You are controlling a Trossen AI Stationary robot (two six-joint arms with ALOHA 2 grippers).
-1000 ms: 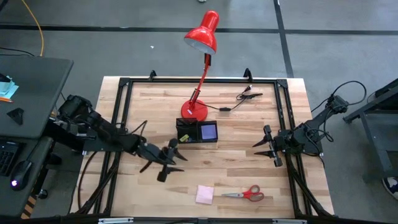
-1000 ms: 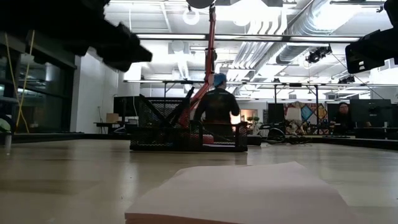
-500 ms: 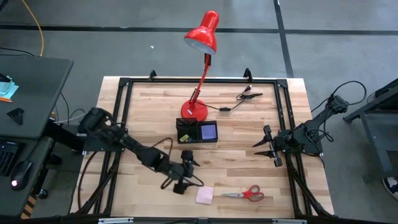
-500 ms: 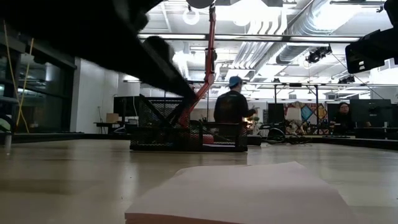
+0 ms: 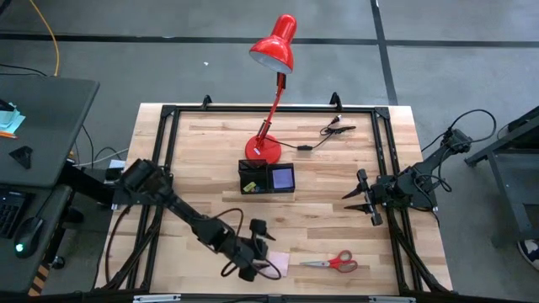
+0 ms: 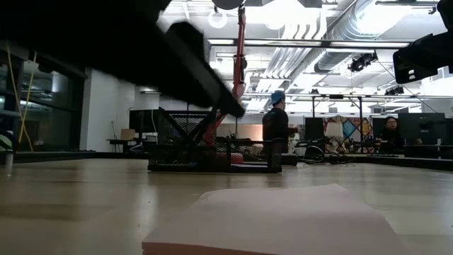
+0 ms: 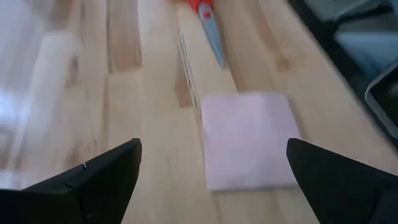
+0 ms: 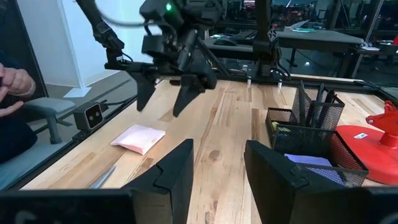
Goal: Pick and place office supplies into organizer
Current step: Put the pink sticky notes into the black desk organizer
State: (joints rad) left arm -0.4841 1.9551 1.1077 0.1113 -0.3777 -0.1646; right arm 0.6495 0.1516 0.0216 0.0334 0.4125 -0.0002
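Moved: left arm has swung from beside the organizer toward the counter's near edge, and its gripper has spread wide on the way.
Counter: pale wooden top inside a black frame.
Desk lamp: red, its round base standing just behind the organizer.
Left gripper: over the near part of the counter, fingers spread wide and holding nothing; in the left wrist view the pink pad lies between the two fingertips, and I cannot tell whether they touch it.
Right gripper: hangs near the counter's right edge, well apart from the supplies; fingers part-way apart with nothing between them.
Organizer: black mesh tray near the counter's middle; the purple sticky-note pad lies in its right compartment, black pens stand upright in a taller section.
Pink sticky-note pad: flat on the counter near the front edge, just beside the left gripper.
Scissors: red-handled, flat on the counter near the pink pad's right side, blades pointing toward it.
Person: stands far behind the counter in the low view.
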